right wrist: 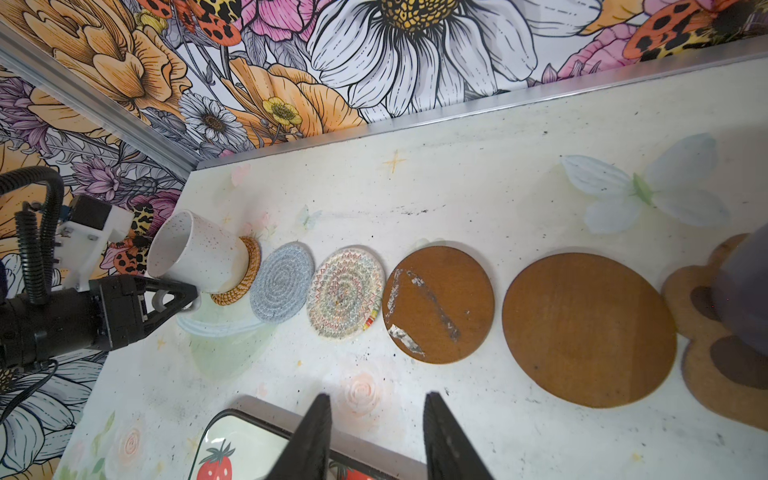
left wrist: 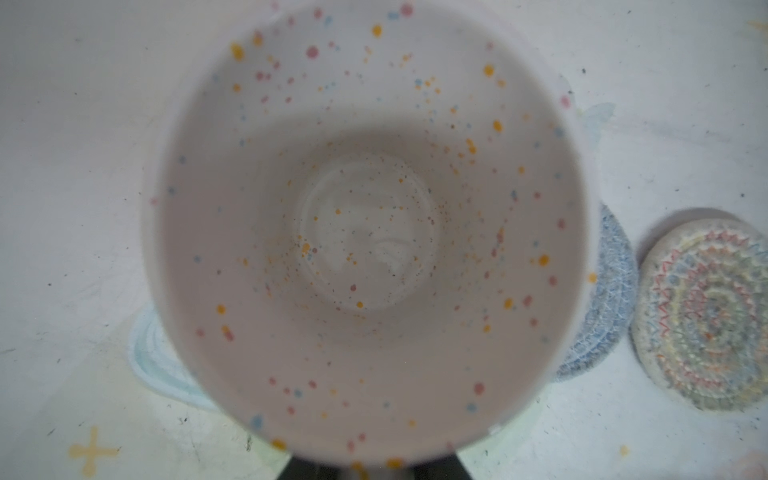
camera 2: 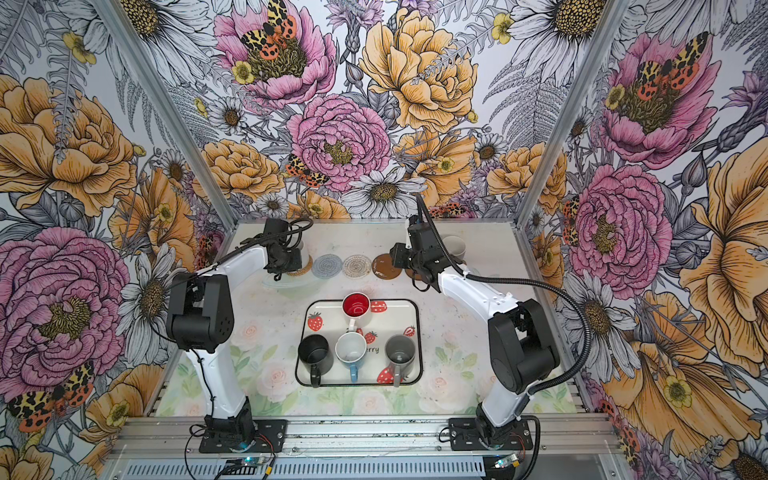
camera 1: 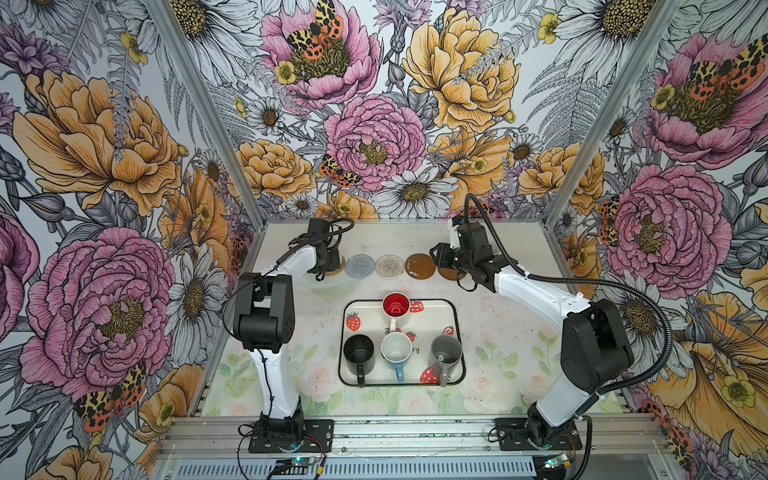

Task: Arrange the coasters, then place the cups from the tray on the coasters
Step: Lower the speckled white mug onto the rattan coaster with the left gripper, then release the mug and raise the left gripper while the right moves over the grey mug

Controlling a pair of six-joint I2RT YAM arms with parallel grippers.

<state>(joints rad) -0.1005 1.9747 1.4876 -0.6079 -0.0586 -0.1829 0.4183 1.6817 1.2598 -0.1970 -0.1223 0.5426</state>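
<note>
A row of coasters lies at the back: rattan [right wrist: 245, 274], blue-grey [camera 1: 360, 266], beaded [camera 1: 390, 266], two brown discs [camera 1: 419, 266] [right wrist: 588, 328] and a paw shape [right wrist: 706, 332]. The white speckled cup [right wrist: 195, 253] stands on the rattan one, and my left gripper [right wrist: 183, 297] is shut around its handle. A lavender cup [right wrist: 744, 291] sits on the paw coaster. My right gripper [right wrist: 376, 397] hovers open and empty between the brown discs and the tray [camera 1: 440, 316]. The tray holds the red-inside [camera 1: 395, 304], black [camera 1: 358, 351], light blue [camera 1: 396, 349] and grey [camera 1: 446, 349] cups.
The back wall's metal rail [right wrist: 498, 104] runs close behind the coaster row. The left wall post [camera 1: 216, 124] stands just beside the left gripper. The right forearm [camera 1: 540, 291] crosses above the table right of the tray.
</note>
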